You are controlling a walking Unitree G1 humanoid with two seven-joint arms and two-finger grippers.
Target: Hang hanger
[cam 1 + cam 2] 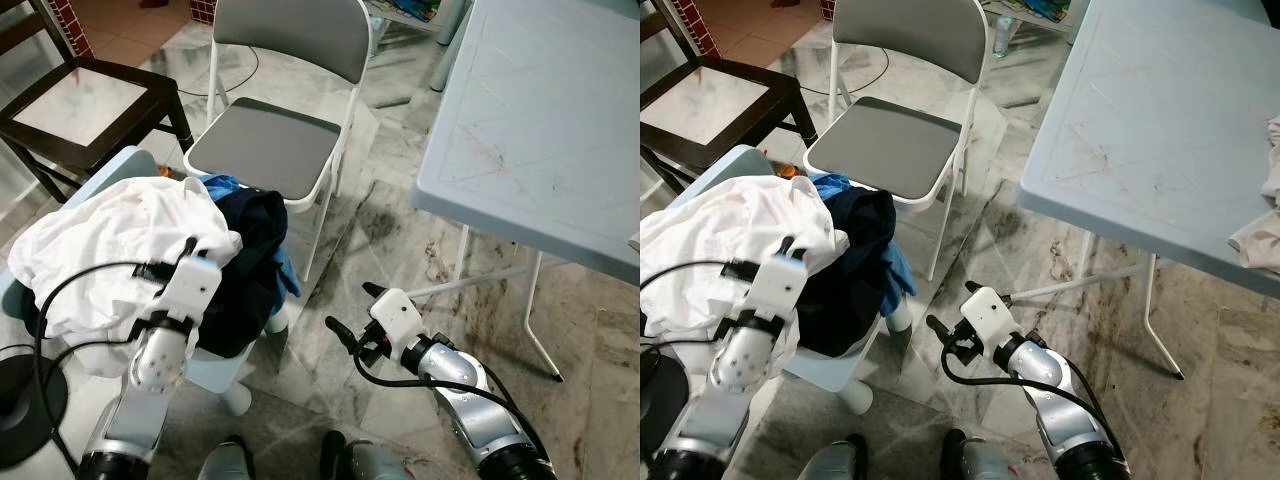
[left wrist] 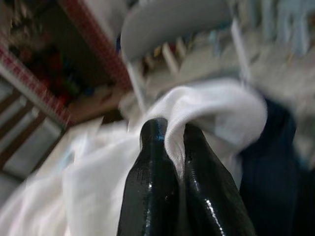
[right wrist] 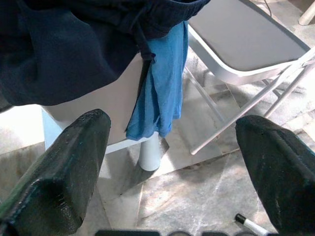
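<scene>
1. At the far left I see a dark wooden chair with a pale seat, and below it a black round base on the floor by the cables.
2. A pale blue plastic chair in front of me is heaped with laundry: a white garment on top at the left, a dark navy garment to its right, and a blue cloth hanging down past the seat edge beside the chair's leg.
3. My left pincer is up at the heap, its two black fingers pressed together with a fold of the white garment caught between them; the wrist view is blurred.
4. Behind the heap stands a grey folding chair with a white frame, its seat bare.
5. I cannot make out a hanger anywhere; if one is in the pile, the clothes hide it.
6. My right pincer hovers low over the marble floor, just to the right of the plastic chair, fingers spread wide apart and holding nothing.
7. In the right wrist view a small black-and-white pen-like thing lies on the floor under that pincer.
8. To the right, a pale blue folding tabletop stands on white legs, with a pale cloth at its right edge.
</scene>
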